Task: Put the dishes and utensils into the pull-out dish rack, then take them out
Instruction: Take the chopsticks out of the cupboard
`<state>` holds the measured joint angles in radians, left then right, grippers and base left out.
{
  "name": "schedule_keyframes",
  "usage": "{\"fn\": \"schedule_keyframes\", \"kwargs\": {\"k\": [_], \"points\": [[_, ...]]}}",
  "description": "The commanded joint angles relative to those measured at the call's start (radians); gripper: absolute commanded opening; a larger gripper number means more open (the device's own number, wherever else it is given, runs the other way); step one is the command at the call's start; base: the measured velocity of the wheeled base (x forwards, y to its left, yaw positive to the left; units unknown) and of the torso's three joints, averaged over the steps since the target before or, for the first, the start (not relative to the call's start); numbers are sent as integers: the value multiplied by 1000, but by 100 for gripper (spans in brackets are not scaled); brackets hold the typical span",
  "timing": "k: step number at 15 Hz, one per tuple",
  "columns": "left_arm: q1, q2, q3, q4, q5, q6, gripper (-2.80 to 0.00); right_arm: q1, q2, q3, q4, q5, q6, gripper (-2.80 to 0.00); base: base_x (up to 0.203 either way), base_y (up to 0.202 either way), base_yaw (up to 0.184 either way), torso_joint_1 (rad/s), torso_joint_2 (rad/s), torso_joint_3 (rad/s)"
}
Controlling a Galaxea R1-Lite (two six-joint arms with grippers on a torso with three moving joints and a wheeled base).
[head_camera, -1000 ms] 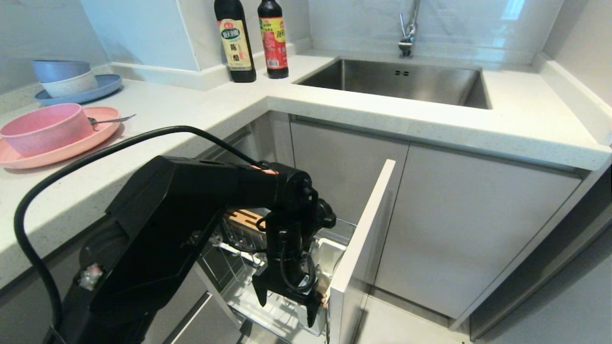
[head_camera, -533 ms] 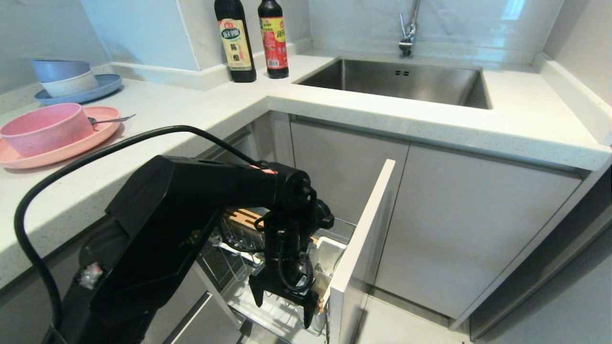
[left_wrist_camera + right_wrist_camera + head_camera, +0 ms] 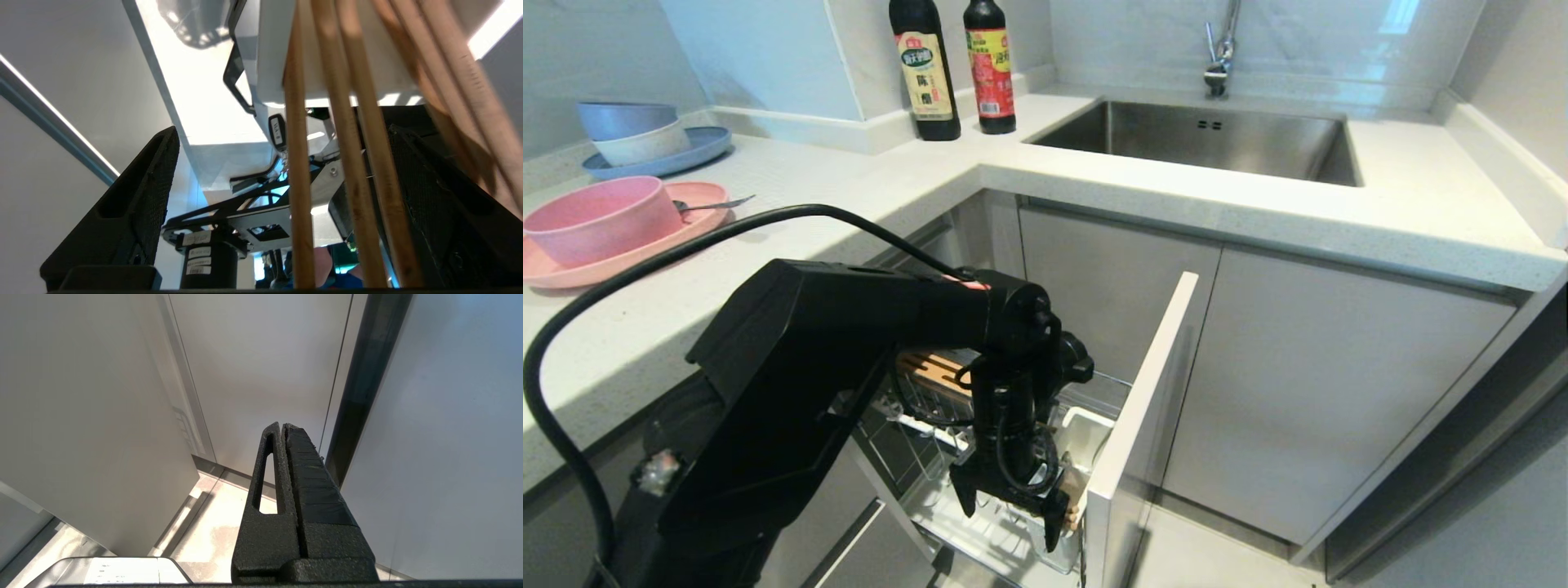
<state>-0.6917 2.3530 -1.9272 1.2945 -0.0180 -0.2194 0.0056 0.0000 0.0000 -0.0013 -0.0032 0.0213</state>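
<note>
The pull-out dish rack stands drawn out below the counter, behind its light-grey front. My left gripper hangs open inside it, beside the white utensil cup. The wooden chopsticks stand upright in that cup; in the left wrist view the chopsticks rise between the spread fingers, nearer one of them, ungripped. On the counter at the left a pink bowl and a metal spoon rest on the pink plate. My right gripper is shut and empty, parked low by the cabinet fronts.
A blue plate with blue and white bowls sits at the far left of the counter. Two dark sauce bottles stand in the corner. The steel sink and its tap lie beyond. The rack's front panel juts out just right of my left gripper.
My left arm has barely moved; its gripper stays open in the rack beside the chopsticks. Nothing else has moved.
</note>
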Motion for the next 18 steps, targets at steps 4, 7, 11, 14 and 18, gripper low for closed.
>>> {"fn": "schedule_keyframes", "kwargs": {"k": [4, 7, 11, 14, 18], "points": [[-2, -2, -7, 9, 0, -2, 0, 1, 0, 2, 0, 0, 0, -280, 0, 0, 0, 0, 0, 0], [-2, -4, -7, 0, -10, -3, 0, 1, 0, 2, 0, 0, 0, -280, 0, 0, 0, 0, 0, 0], [-5, -8, -7, 2, -33, -3, 0, 1, 0, 2, 0, 0, 0, -280, 0, 0, 0, 0, 0, 0], [-8, -9, -7, 9, -34, -2, 0, 1, 0, 2, 0, 0, 0, -280, 0, 0, 0, 0, 0, 0], [-8, -8, -7, 9, -30, -6, -280, 1, 0, 2, 0, 0, 0, -280, 0, 0, 0, 0, 0, 0]]}}
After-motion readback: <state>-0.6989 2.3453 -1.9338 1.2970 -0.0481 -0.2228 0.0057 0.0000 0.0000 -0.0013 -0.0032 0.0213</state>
